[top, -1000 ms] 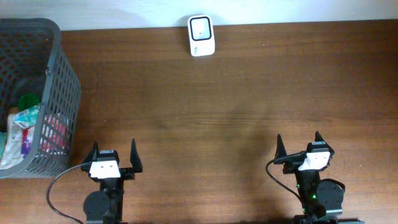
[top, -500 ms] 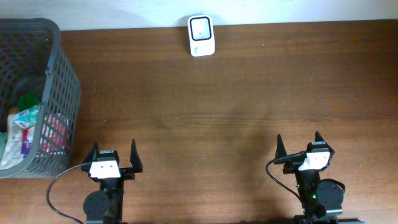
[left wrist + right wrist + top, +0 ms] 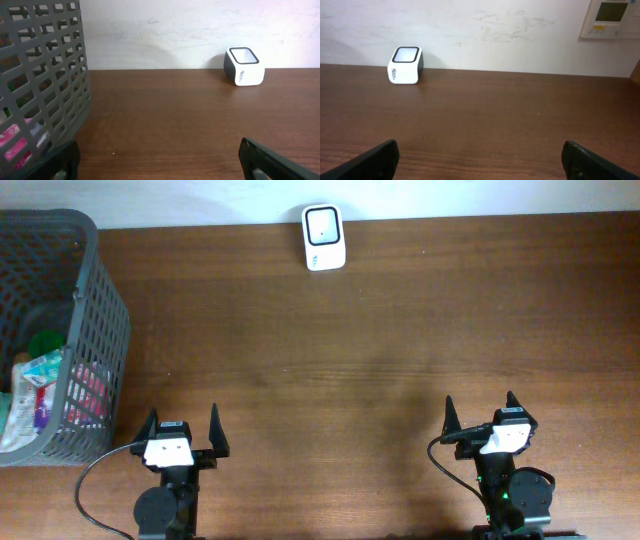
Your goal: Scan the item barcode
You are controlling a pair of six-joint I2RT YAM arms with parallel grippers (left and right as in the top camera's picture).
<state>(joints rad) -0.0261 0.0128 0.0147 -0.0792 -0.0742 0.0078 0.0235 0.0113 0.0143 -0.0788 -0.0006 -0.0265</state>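
Dark brown wood covers the whole table [image 3: 400, 330], which runs back to a white wall [image 3: 485, 30]. A small white barcode scanner [image 3: 324, 237] with a pale, dark-framed window on top stands at the far edge of the table, right against the wall and a little left of centre. It is well apart from both arms.

At the left end of the table sits a grey plastic mesh basket [image 3: 98, 300]. Several packets [image 3: 38, 375] lie piled inside it: a green one towards the back, a white and teal one in the middle, and a pink or red one [image 3: 88, 395] against the near wall. No barcode can be made out on any of them from these views.

Near the front edge, the left gripper [image 3: 183, 418] rests just beside the basket's near right corner, with its jaws spread wide and nothing between them. A black cable [image 3: 95, 480] loops from its base towards the front edge. The right gripper [image 3: 480, 402] sits near the front edge on the right side, likewise spread wide and holding nothing. In each wrist view only the dark fingers [image 3: 272, 161] show at the bottom corners, with bare wood between them. A pale wall panel [image 3: 611, 19] with a small display hangs at the upper right of the right wrist view.
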